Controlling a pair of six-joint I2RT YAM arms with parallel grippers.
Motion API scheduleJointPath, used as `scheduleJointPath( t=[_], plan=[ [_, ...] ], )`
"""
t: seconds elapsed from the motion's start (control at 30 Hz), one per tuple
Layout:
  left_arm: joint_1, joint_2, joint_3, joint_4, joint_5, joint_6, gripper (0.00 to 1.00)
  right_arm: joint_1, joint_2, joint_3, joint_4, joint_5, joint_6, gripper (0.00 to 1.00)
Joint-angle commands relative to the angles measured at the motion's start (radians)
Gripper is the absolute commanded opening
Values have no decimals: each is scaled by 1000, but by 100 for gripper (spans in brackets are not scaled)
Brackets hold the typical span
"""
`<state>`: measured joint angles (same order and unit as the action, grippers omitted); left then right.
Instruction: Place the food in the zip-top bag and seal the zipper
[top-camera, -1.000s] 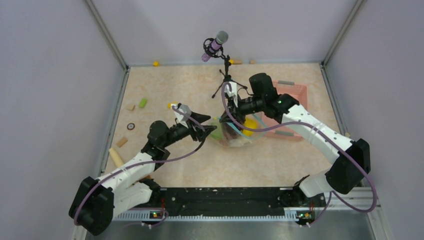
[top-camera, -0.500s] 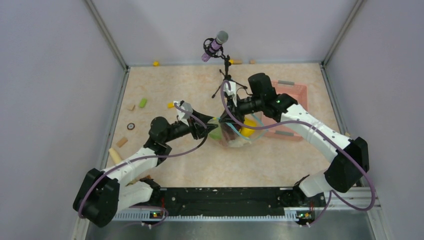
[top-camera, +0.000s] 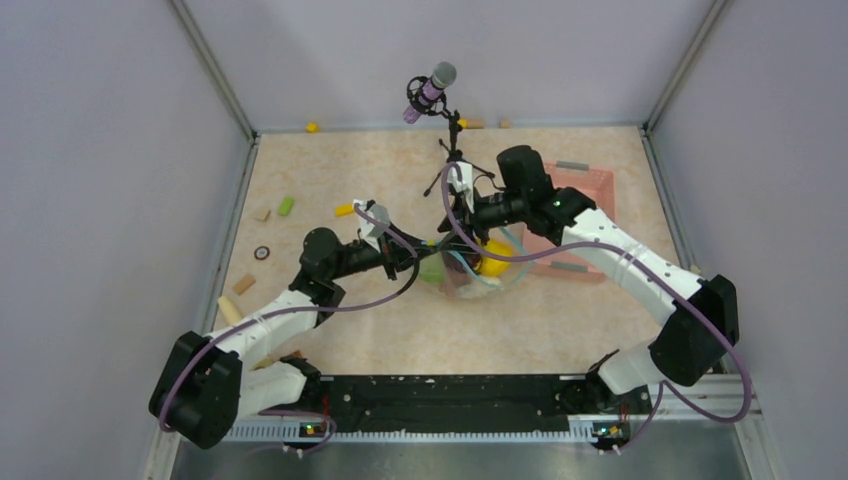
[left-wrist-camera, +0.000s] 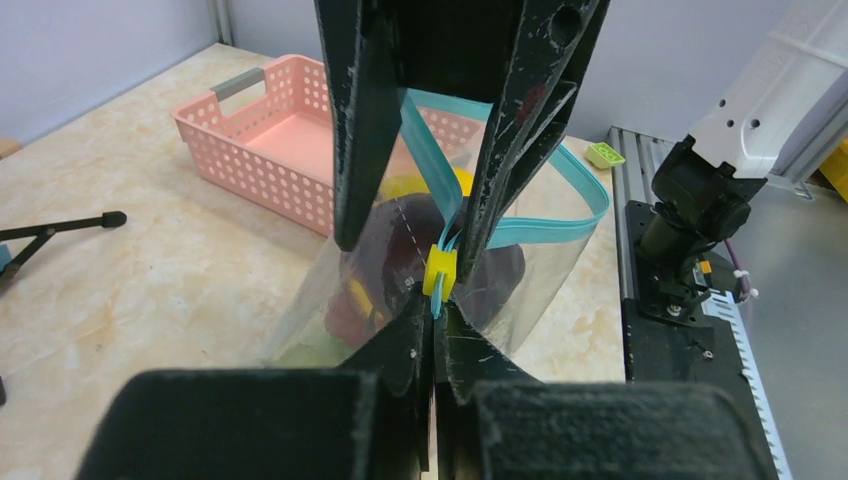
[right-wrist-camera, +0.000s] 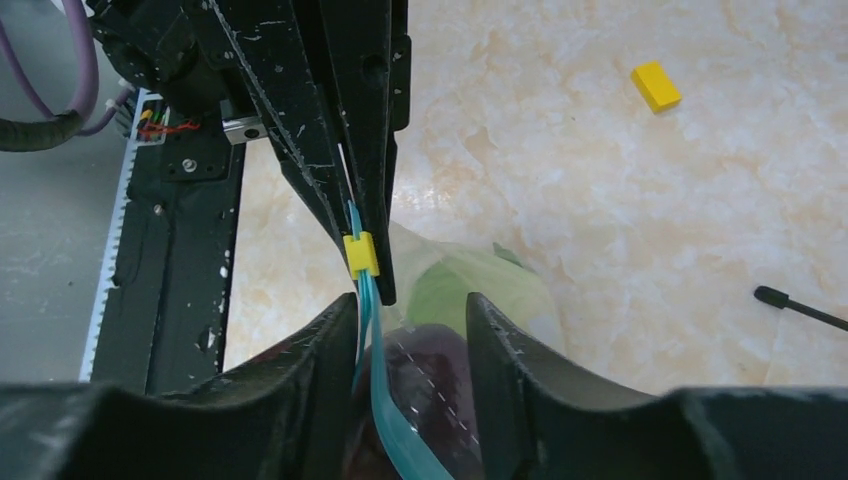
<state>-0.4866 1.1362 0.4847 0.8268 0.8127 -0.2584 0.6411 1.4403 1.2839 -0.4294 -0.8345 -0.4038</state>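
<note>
Sealing is what remains: food (left-wrist-camera: 395, 245) sits in the zip-top bag (left-wrist-camera: 330, 300), left claw (left-wrist-camera: 435, 325) pinching the zipper (left-wrist-camera: 570, 190) at the gaping mouth, right claw (right-wrist-camera: 410, 305) spread alongside.

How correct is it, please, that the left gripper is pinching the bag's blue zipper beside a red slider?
The slider is yellow, not red, as the left wrist view shows; the left gripper is indeed pinching the bag's blue zipper beside it.

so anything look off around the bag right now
The bag mouth gapes: past the yellow slider, the blue zipper splits into an open loop. Small blocks also lie scattered across the table, away from the bag.
</note>
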Motion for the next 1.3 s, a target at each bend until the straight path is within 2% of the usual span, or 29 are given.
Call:
scheduleJointPath(
  t=[0.0, 0.2, 0.63, 0.83, 0.9, 1.0, 1.27],
  plan=[
    [2, -29, 43, -3, 33, 32, 0, 6, -58, 28, 87, -5, -43, 47],
    [1, -7, 65, -35, 55, 32, 0, 36, -81, 3, 100, -42, -156, 52],
    [1, -24, 64, -60, -8, 20, 0, 75, -58, -17, 96, -44, -168, 45],
    [1, -34, 60, -61, -18, 13, 0, 97, -49, -30, 95, 16, -146, 44],
    [1, -36, 58, -62, -17, 13, 0, 98, -52, -34, 98, 18, -139, 39],
    [2, -37, 56, -64, -15, 15, 0, 99, -68, -48, 126, 21, -119, 24],
    [1, -41, 48, -60, -15, 5, 0, 99, -88, -82, 161, 22, -108, 23]
  ],
)
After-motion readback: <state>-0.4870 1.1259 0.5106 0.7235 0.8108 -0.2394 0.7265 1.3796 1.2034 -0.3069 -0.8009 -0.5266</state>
